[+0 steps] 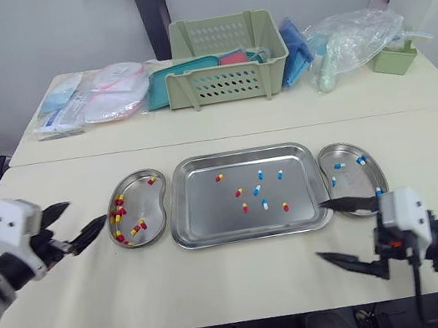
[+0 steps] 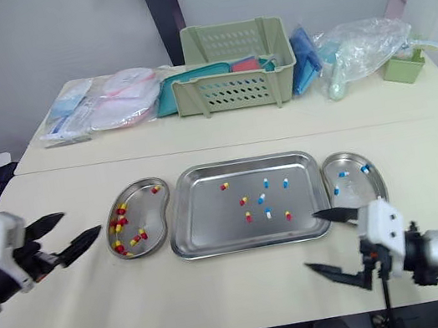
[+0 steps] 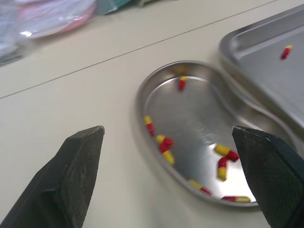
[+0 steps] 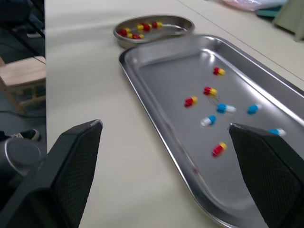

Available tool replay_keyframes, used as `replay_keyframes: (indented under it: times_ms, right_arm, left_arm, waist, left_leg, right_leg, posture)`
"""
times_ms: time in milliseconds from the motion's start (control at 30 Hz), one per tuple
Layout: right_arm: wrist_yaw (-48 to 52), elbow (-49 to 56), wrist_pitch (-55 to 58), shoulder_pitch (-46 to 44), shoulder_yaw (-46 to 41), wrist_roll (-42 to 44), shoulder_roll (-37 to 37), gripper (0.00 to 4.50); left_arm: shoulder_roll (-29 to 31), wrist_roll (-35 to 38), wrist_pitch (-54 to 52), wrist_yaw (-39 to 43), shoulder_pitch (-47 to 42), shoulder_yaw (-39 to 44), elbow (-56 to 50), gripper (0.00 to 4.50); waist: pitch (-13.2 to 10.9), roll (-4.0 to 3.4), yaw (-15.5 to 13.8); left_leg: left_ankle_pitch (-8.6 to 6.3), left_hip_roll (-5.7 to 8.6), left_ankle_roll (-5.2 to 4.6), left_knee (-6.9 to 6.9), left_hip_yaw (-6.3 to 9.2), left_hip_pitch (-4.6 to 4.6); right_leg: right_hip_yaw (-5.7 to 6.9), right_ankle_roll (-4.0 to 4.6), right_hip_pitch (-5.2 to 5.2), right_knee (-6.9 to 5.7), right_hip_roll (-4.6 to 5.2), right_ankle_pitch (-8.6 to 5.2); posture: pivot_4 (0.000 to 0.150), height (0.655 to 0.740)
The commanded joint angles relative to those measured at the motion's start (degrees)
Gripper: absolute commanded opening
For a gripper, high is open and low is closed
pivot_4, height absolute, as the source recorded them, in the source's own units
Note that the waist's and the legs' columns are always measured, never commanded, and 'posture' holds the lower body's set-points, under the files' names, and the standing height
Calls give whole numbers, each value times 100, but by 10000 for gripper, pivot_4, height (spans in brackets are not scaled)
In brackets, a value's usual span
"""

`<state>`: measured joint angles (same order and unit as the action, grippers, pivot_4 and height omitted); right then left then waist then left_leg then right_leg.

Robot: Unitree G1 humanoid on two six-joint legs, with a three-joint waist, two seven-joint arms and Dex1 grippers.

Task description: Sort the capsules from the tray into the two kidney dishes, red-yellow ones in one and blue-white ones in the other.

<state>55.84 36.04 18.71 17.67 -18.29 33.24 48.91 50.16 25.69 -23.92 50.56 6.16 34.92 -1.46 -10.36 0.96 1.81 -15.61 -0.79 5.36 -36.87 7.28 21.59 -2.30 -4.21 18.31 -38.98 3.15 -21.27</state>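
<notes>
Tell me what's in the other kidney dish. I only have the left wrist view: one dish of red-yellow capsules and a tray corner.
Observer: The right kidney dish holds a few blue-white capsules, nothing of the other colour.
Operator: What's in the tray?
Observer: The tray holds eight: four red-yellow capsules, four blue-white.
Operator: Right gripper?
Observer: The right gripper is open and empty, by the tray's near right corner.
</notes>
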Motion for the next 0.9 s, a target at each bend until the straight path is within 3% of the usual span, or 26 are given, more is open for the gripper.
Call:
replay_keyframes:
  times_ms: [33, 233, 467, 633, 900]
  right_arm:
    - [585, -696, -53, 64, -1072, 131, 393, 45000]
    - [1733, -2419, -485, 81, -1936, -377, 1296, 45000]
    - [2498, -3789, -1056, -548, -1833, -838, 2140, 45000]
    - [2679, -4180, -1139, -1086, -1491, -919, 2316, 45000]
    - [2835, -4257, -1251, -1191, -1330, -1019, 2216, 45000]
  left_arm:
    - [245, -88, 384, 376, 207, 411, 810, 44477]
    - [631, -242, 983, 853, 307, 523, 1882, 44477]
    - [637, -237, 1159, 1156, 841, 595, 1914, 44477]
    - [296, -175, 1103, 948, 1188, 659, 1492, 44477]
    - [186, -108, 952, 797, 1354, 757, 1174, 44477]
  waist:
    - [0, 0, 2]
    - [-13, 7, -4]
    - [-23, -9, 47]
    - [-27, -13, 61]
    - [-28, -13, 42]
  left_leg:
    - [0, 0, -1, 3, -6, -5]
    - [-1, -2, -1, 6, -12, -5]
    - [-1, -5, -2, 11, -25, -9]
    - [-1, -7, -1, 15, -30, -9]
    - [-1, -7, -1, 14, -28, -5]
  right_leg:
    - [-4, 0, -1, 0, 0, 0]
    - [-5, 1, -1, 0, 1, -1]
    - [-15, 1, 2, 2, 3, -1]
    - [-19, 1, 3, 1, 4, -1]
    - [-16, 1, 5, 2, 4, -1]
  posture:
    - [1500, 7400]
    - [1500, 7400]
    - [1500, 7400]
    - [1500, 7400]
    - [1500, 7400]
